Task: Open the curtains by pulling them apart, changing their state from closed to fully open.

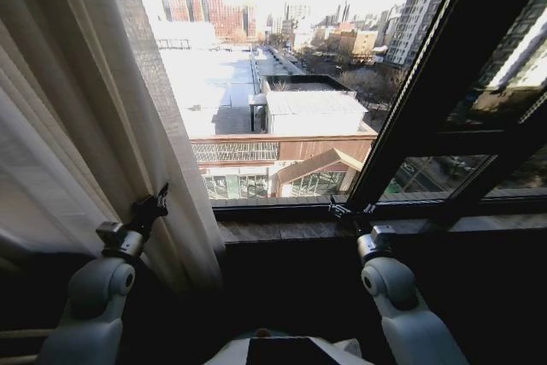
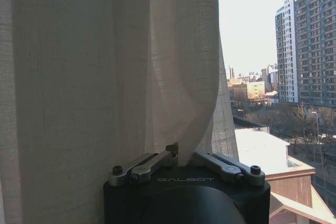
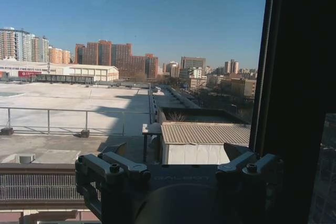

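Across the middle of the head view runs a dark window sill (image 1: 282, 230), and a thick dark window frame bar (image 1: 427, 83) slants up through the upper right of the frame. Behind the glass lie flat rooftops and city blocks under bright sky. Nothing stands between the right arm and the glass.

The curtains (image 1: 94, 126) fill the left third of the head view, a pale sheer panel bunched in pleats from the top edge down to the lower left. The right half of the window is bare of fabric.

The left gripper (image 1: 159, 197) sits at the lower left, its tips pressed into the panel's inner edge. In the left wrist view its fingers (image 2: 172, 150) are drawn together with a fold of the fabric (image 2: 105, 77) caught between them.

The right gripper (image 1: 350, 208) is at the lower centre right, just above the sill and well apart from the cloth. In the right wrist view its fingers (image 3: 118, 148) stand apart, holding nothing.
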Controlling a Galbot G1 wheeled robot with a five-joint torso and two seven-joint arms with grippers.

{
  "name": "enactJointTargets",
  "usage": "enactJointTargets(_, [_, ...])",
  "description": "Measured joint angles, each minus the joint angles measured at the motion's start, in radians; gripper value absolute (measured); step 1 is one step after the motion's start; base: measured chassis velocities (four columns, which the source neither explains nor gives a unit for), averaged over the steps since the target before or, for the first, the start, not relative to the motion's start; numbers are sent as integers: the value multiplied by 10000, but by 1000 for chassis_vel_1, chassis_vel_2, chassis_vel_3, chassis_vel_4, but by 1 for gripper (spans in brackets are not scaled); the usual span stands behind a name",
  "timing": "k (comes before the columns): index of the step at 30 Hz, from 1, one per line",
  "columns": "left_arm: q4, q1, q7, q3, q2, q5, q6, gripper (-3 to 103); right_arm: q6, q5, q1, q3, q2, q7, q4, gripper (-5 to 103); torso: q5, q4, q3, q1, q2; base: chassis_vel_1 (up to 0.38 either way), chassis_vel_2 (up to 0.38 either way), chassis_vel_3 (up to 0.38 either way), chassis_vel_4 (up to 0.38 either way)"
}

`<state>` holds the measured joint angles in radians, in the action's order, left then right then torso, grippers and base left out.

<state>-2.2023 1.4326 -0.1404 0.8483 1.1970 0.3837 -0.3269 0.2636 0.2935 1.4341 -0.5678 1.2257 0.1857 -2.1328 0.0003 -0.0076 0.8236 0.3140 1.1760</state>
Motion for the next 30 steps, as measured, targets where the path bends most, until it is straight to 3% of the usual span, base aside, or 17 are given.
enactJointTargets(17, [370,-91,2,1786,681,1072,2,0,0,-47,115,119,-50,-161,-168,100,-2,0,0,0,0,0,0,0,0])
enactJointTargets(30, [1590,-220,1,3653,149,1749,-17,0,-27,-63,-149,669,-42,-205,126,100,-2,0,-1,0,0,0,0,0,0])
